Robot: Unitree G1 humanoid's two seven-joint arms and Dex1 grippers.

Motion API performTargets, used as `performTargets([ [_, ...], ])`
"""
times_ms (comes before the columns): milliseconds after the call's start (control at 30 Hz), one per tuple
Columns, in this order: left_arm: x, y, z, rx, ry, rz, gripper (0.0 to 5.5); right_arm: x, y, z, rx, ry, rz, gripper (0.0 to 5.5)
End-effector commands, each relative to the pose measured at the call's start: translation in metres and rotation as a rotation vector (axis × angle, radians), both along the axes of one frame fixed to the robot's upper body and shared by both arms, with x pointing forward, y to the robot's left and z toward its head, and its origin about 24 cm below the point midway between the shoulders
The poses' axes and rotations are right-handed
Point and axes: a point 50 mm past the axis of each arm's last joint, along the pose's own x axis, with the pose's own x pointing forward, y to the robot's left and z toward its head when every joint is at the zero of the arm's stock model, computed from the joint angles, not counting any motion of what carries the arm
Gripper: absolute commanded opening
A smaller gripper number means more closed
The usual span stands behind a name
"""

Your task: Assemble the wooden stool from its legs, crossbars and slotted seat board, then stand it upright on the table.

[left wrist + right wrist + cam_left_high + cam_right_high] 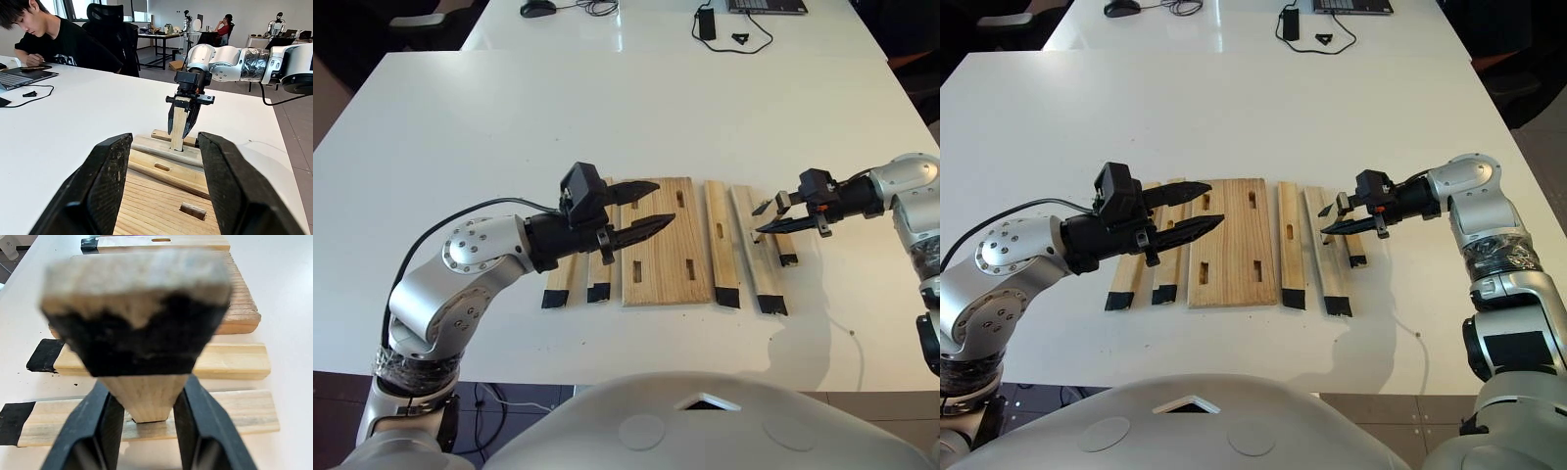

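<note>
Two grippers are up over the desk [607, 98], one empty and one loaded. Your left gripper [664, 202] is about half open with nothing between its fingers [105, 196]. It hangs above the left part of the slotted seat board [671, 257], well clear of the wood. The board lies flat mid-desk, slots up.

Your right gripper [180, 134] is clamped on a short wooden piece [137, 333]. The piece's black end sits toward the wrist and its bare end points down past the fingertips. It's over the strips to the right of the board, and I can't tell whether it contacts them.

Flat on the desk beside the board:
- two black-ended strips [563, 279] on the left, partly under your left gripper
- a slotted strip [722, 245] just right of the board
- two more strips [759, 269] beyond that, under the held piece
</note>
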Motion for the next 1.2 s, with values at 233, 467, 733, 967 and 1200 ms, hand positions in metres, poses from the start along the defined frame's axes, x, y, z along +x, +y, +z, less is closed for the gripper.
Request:
performTargets([
  [233,0.0,0.0,0.001,0.015,-0.003,-0.003,2.49,-0.026,-0.003,-0.039,-0.087,0.117,0.004,1.29],
  [467,0.001,0.001,-0.002,0.034,-0.016,0.004,2.49,-0.024,-0.009,-0.036,-0.131,0.062,-0.016,1.29],
  [733,0.003,0.004,0.0,0.035,-0.036,0.012,2.49,-0.01,0.0,-0.03,-0.047,-0.004,-0.077,1.29],
  [967,0.004,0.005,-0.001,0.042,-0.043,0.011,2.49,-0.007,0.001,-0.025,-0.009,-0.008,-0.113,2.3],
  [1200,0.005,0.006,-0.001,0.045,-0.055,0.015,2.49,0.0,-0.002,0.0,0.097,-0.046,-0.179,2.3],
])
